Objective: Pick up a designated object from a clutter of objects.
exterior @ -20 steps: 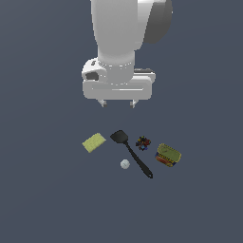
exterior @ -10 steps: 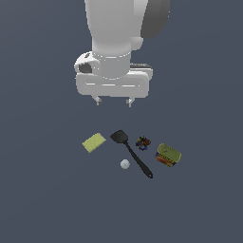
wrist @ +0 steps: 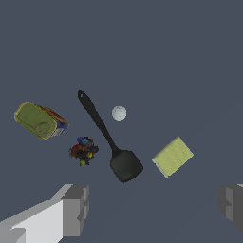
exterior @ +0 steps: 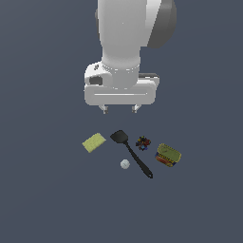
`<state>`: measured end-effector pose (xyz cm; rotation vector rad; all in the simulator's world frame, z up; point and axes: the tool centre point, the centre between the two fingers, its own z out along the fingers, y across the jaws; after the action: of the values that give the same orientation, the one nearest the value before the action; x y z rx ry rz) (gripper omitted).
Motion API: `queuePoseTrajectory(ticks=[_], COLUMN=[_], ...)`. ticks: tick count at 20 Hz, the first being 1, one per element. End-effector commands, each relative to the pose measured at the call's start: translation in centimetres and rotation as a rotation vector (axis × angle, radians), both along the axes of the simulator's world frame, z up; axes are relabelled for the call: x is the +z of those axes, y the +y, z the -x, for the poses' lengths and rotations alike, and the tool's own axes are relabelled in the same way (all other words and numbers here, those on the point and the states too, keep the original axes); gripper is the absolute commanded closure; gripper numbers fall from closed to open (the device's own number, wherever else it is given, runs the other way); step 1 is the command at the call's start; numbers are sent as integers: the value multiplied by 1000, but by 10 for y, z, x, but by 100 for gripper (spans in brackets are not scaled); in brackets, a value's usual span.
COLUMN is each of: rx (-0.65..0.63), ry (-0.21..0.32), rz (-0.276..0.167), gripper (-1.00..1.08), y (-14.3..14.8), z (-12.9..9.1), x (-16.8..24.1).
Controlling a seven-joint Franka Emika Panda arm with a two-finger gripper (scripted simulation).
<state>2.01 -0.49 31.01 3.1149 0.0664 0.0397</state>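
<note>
The tin can has an olive-yellow top and dark blue sides with a red and yellow label. It lies at the exterior view's right end of the clutter, and also shows in the wrist view. My gripper is open and empty, high above the floor and behind the items. Its fingers frame the wrist view's lower edge. A black spatula, a white ball, a flat yellow-green block and a tiny dark multicoloured piece lie by the can.
The items lie on a plain dark grey-blue floor. In the wrist view the spatula lies between the multicoloured piece and the block, with the ball beside its handle.
My gripper has sunk and shifted slightly toward the exterior view's right over the last second. The items have not moved.
</note>
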Motion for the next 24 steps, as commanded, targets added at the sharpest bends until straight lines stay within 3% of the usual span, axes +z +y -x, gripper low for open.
queuePoseTrajectory(ticks=[1,7,13,24], rx=[58,261,531,876], ry=[4,15,28,36], rz=[6,21,24,-1], gripper=[-92,-92,-92,-92], y=[12,54,116,202], z=[-7,-28,-45,-48], x=[-11,-51,-107,-184])
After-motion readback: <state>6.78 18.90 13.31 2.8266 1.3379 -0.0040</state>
